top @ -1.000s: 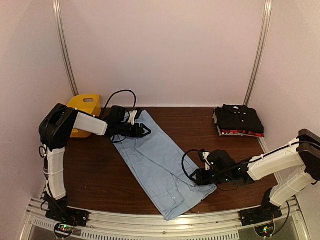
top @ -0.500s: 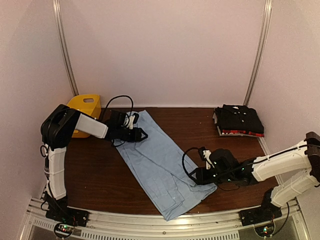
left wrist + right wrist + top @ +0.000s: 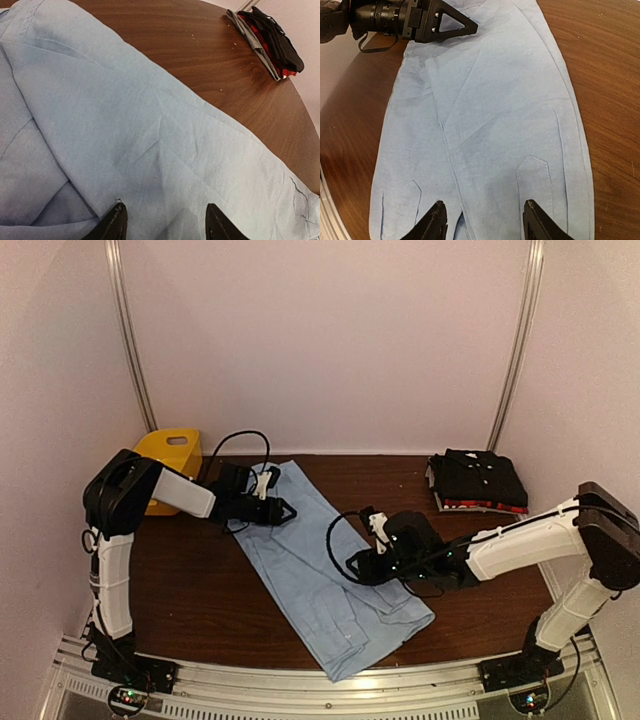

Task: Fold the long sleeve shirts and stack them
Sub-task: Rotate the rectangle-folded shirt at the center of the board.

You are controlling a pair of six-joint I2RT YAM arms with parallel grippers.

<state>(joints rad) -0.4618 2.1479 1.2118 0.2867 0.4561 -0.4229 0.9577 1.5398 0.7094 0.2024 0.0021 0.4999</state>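
Note:
A light blue long sleeve shirt (image 3: 315,565) lies folded into a long strip, running diagonally from the back left toward the front edge. My left gripper (image 3: 288,510) hovers open over its far end, with only flat cloth (image 3: 150,130) between the fingertips (image 3: 115,224). My right gripper (image 3: 352,568) stands open over the strip's middle, above the sleeve cuffs (image 3: 532,175); nothing is gripped. In the right wrist view the left gripper (image 3: 451,25) shows at the top. A folded stack of a black shirt over a red-edged one (image 3: 478,482) sits at the back right.
A yellow plastic basket (image 3: 170,454) stands in the back left corner behind the left arm. Bare brown table (image 3: 190,590) shows on both sides of the blue shirt. The folded stack (image 3: 270,35) lies near the table's right edge.
My right arm has reached left and back from the shirt's lower right edge to over its middle, its jaws spreading a little. The left gripper has barely shifted.

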